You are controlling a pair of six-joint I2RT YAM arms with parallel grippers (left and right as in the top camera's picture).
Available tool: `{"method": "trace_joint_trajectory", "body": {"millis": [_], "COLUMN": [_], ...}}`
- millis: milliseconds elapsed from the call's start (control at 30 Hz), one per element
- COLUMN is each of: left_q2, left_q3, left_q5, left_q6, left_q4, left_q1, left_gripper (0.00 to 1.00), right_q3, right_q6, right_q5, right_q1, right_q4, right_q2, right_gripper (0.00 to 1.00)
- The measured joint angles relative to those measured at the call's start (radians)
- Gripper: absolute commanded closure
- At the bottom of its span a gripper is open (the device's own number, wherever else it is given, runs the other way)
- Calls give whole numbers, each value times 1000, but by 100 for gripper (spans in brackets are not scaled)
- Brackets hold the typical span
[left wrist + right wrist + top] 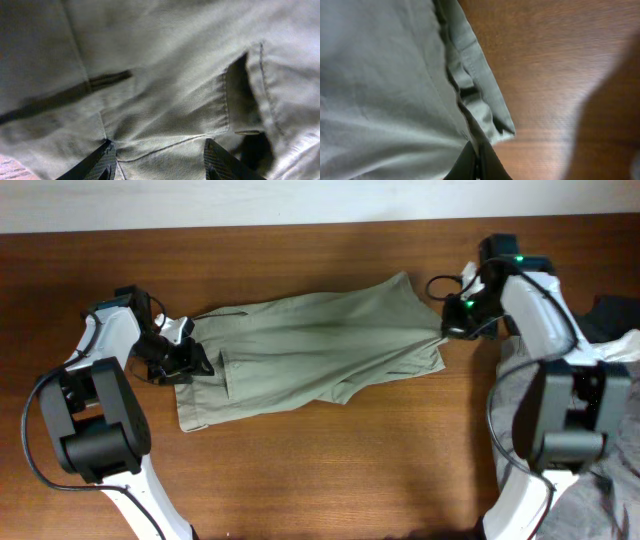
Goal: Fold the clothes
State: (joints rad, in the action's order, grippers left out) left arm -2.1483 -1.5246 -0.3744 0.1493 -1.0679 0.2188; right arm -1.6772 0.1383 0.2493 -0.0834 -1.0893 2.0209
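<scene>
The sage-green shorts (310, 345) lie spread across the middle of the wooden table, waistband end at the left, leg hems at the right. My left gripper (190, 358) is open at the shorts' left edge; in the left wrist view its jaws (159, 162) stand apart over the cloth (165, 85), beside a pocket slit. My right gripper (447, 330) is shut on the shorts' right edge; in the right wrist view its fingers (477, 165) pinch the hem (470, 80) well above the table.
Grey and white garments (600, 420) lie heaped at the table's right edge, by the right arm's base. A dark garment (612, 310) lies behind them. Bare wood (330, 470) runs along the front of the table.
</scene>
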Motion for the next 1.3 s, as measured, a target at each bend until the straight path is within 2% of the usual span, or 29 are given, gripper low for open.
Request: {"method": "trace_joint_trajectory", "body": {"millis": [33,67,233,267,300,333,433,533,700,733,767,800,833,867,1000,1100,1167,1300], "left_q2": [0,0,0,0,0,0,2,4,4,5,5,5,5,5,5,5,5,5], "left_q3": [0,0,0,0,0,0,2,4,3,3,3,3,3,3,3,3,3,3], "left_q5": [0,1,4,4,4,4,4,5,3,3,3,4,4,4,3,3,3,3], "left_q6": [0,0,0,0,0,0,0,0,0,0,0,0,0,0,0,0,0,0], "left_q4": [0,0,0,0,0,0,1,4,4,4,4,4,4,4,3,3,3,3], "left_q1": [0,-1,-2,-2,-2,-2,-3,-3,-5,-6,-7,-7,-7,-7,-8,-8,-8,-8], "left_gripper": [43,43,42,42,42,42,42,42,37,37,37,37,37,37,36,36,36,36], "right_q3": [-8,-11,-14,-13,-13,-13,-11,-16,-16,-16,-16,-16,-16,-16,-28,-104,-113,-114], "right_q6": [-3,-5,6,4,-3,-12,-19,-19,-22,-22,-23,-23,-25,-25,-26,-9,6,21], "right_q5": [-4,-13,-68,-64,-59,-47,13,37,41,49,57,64,73,90,153,229,235,177], "right_q1": [-4,-6,-15,-12,-11,-8,14,75,108,108,108,108,108,108,93,64,63,50], "right_q4": [-39,-68,-153,-116,-59,4,287,533,659,667,671,672,673,676,674,678,679,659], "right_q2": [-27,-42,-40,-40,-40,-40,-39,-1,178,218,256,267,271,271,271,270,267,267], "right_gripper": [65,35,34,39,47,47,46,38,41,44,54,66,88,96,96,96,40,43]}}
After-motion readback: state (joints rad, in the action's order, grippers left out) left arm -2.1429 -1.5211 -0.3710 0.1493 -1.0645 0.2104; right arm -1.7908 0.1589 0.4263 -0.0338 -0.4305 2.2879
